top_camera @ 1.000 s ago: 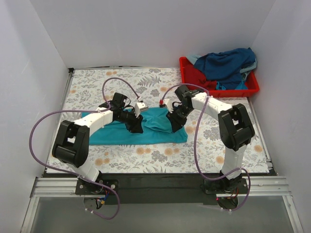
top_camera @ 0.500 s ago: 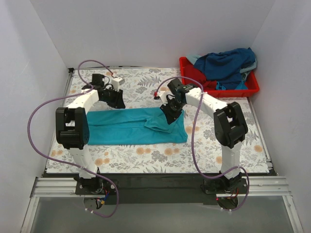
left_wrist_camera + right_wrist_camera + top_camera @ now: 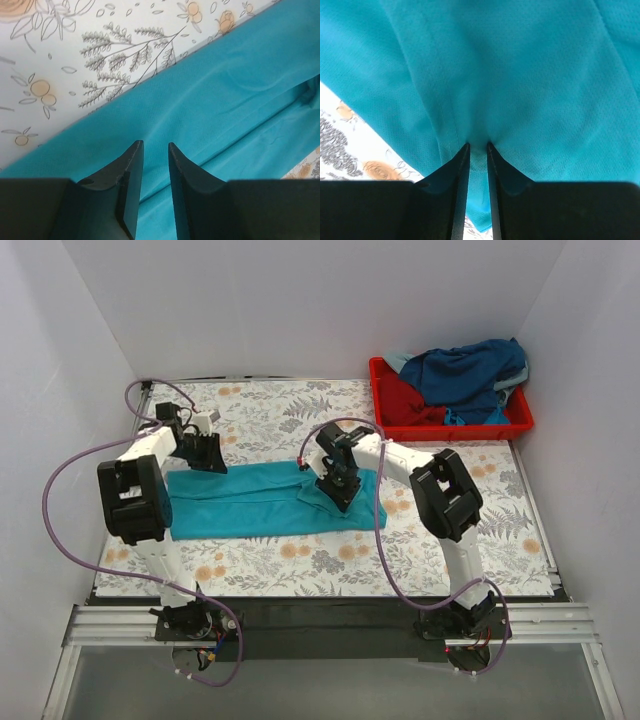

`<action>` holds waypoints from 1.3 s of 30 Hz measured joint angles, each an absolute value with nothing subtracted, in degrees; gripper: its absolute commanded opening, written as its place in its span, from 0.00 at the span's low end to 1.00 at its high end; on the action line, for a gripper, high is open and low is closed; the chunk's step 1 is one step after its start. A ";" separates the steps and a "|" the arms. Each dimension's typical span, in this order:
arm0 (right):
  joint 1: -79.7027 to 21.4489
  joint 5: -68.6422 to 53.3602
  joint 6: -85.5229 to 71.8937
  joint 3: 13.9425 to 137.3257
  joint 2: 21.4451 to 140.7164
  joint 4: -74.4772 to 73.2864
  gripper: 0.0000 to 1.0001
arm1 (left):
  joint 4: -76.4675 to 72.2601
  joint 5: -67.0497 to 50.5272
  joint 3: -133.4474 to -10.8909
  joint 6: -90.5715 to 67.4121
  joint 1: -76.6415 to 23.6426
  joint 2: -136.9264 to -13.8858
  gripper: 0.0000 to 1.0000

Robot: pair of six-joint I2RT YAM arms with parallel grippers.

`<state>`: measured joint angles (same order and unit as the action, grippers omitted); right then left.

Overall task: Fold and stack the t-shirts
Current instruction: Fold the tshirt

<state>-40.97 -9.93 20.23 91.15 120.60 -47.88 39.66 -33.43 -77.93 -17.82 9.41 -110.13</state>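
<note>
A: Floral desk, teal shirt lying mid-desk, folded lengthwise. Tools?
B: My right tool is pinching a fold. Left tool: narrow gap, empty, at the shirt's far-left edge. Next, I reckon: left grips, fold across.

We found bare table at 12 o'clock beyond the shirt, and a second bare strip along 6 o'clock. The 1 o'clock corner was blocked by the tray and its pile. At the centre the right gripper was pinched onto the shirt, its arm arching in from 4 o'clock. The left gripper sat at 10 o'clock, fingers slightly parted, close to the side wall. Cables looped out at 8 and 5 o'clock. Between the grippers we saw a free lane above the shirt.
</note>
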 measured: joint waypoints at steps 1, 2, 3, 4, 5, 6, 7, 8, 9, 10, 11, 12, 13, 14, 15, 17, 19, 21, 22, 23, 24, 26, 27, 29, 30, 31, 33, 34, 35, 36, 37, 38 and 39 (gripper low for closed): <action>-40.95 -9.06 20.10 92.60 121.49 -48.56 0.27 | 39.83 -33.36 -77.73 -17.80 9.67 -110.13 0.25; -40.97 -7.86 20.10 94.15 122.43 -49.15 0.27 | 40.14 -33.39 -77.49 -17.85 10.31 -110.13 0.25; -40.97 -6.52 20.25 95.90 123.48 -49.74 0.27 | 40.29 -33.39 -77.41 -17.87 11.00 -110.13 0.25; -40.97 -4.86 20.62 98.37 125.01 -50.46 0.26 | 40.42 -33.41 -77.38 -17.89 11.99 -110.13 0.24; -40.95 -3.16 21.12 101.16 126.65 -50.85 0.26 | 40.42 -33.41 -77.38 -18.00 13.17 -110.13 0.24; -40.86 -1.54 21.80 104.29 128.64 -51.13 0.26 | 40.38 -33.41 -77.38 -18.06 14.37 -110.13 0.24; -40.71 -0.08 22.52 107.94 130.69 -51.64 0.26 | 40.34 -33.43 -77.38 -18.13 15.49 -110.13 0.24; -40.49 1.54 23.33 112.40 133.25 -51.96 0.26 | 40.25 -33.43 -77.32 -18.22 16.53 -110.13 0.24; -40.14 3.01 24.21 117.14 136.20 -51.62 0.26 | 40.12 -33.43 -77.21 -18.22 17.63 -110.04 0.24; -39.75 4.69 25.39 122.74 139.31 -51.40 0.25 | 39.99 -33.41 -77.06 -18.02 18.52 -109.93 0.24; -39.33 6.68 26.55 128.49 142.76 -49.91 0.25 | 39.94 -33.41 -76.79 -17.74 19.18 -109.73 0.24; -38.87 8.73 27.83 133.05 145.80 -47.35 0.25 | 39.99 -33.43 -76.53 -17.28 19.57 -109.45 0.24; -38.39 10.83 29.26 135.76 147.96 -43.86 0.26 | 40.07 -33.50 -76.23 -16.56 19.70 -109.03 0.24; -37.98 13.02 30.61 136.70 149.27 -40.03 0.30 | 40.14 -33.71 -75.88 -15.75 19.68 -108.49 0.24; -37.56 15.11 31.88 136.33 149.64 -36.40 0.32 | 40.14 -33.98 -75.46 -14.87 19.55 -107.83 0.24; -36.69 18.44 33.69 132.99 149.29 -28.86 0.38 | 40.36 -34.44 -74.65 -12.78 19.11 -106.17 0.24; -35.79 20.67 34.74 129.45 148.20 -22.85 0.38 | 40.69 -34.65 -74.15 -10.46 18.48 -104.31 0.24; -34.79 21.15 34.61 127.42 147.02 -20.29 0.43 | 40.97 -34.74 -73.60 -8.03 17.54 -102.52 0.24; -34.33 21.06 34.39 126.58 146.26 -19.49 0.47 | 41.06 -34.72 -73.03 -6.81 16.93 -101.65 0.24; -34.00 20.58 33.95 125.45 145.10 -18.76 0.49 | 41.30 -34.61 -72.27 -5.41 16.12 -100.68 0.24; -33.61 19.94 33.30 123.87 143.39 -18.31 0.51 | 41.45 -34.22 -71.31 -3.97 15.00 -99.72 0.23; -32.77 17.96 32.18 121.23 139.26 -18.11 0.56 | 41.41 -32.80 -68.62 -1.43 12.14 -97.67 0.22; -32.56 16.97 31.51 120.22 137.08 -17.93 0.56 | 41.50 -31.83 -67.09 -0.23 10.24 -96.57 0.20; -32.42 14.83 30.15 119.11 132.60 -17.82 0.57 | 41.74 -29.95 -64.82 1.61 6.48 -95.07 0.19; -32.49 13.91 29.61 119.09 130.61 -17.76 0.57 | 41.82 -29.17 -64.14 2.26 4.51 -94.85 0.19; -32.64 13.02 28.95 119.09 128.77 -17.67 0.57 | 42.11 -28.29 -63.83 2.87 2.83 -94.85 0.18; -32.80 11.73 28.03 119.09 125.86 -17.80 0.57 | 42.22 -26.35 -63.31 3.86 0.60 -94.98 0.17; -32.80 11.09 27.33 119.09 124.60 -17.96 0.57 | 42.39 -24.93 -63.09 4.36 -0.25 -95.04 0.16; -32.82 10.20 26.76 119.07 123.52 -18.26 0.57 | 42.24 -23.73 -62.67 4.89 -1.10 -95.07 0.16; -32.88 9.52 26.22 118.87 122.67 -18.63 0.57 | 42.11 -22.52 -62.06 5.32 -1.89 -95.09 0.15; -32.86 8.71 25.56 118.21 121.82 -18.98 0.57 | 42.04 -21.23 -61.25 5.78 -2.68 -95.15 0.14; -32.75 8.05 25.04 117.40 121.08 -19.77 0.57 | 42.06 -20.01 -60.38 6.13 -3.49 -95.33 0.14; -32.60 7.31 24.43 116.62 120.60 -20.64 0.57 | 41.98 -18.85 -59.29 6.44 -4.43 -95.44 0.14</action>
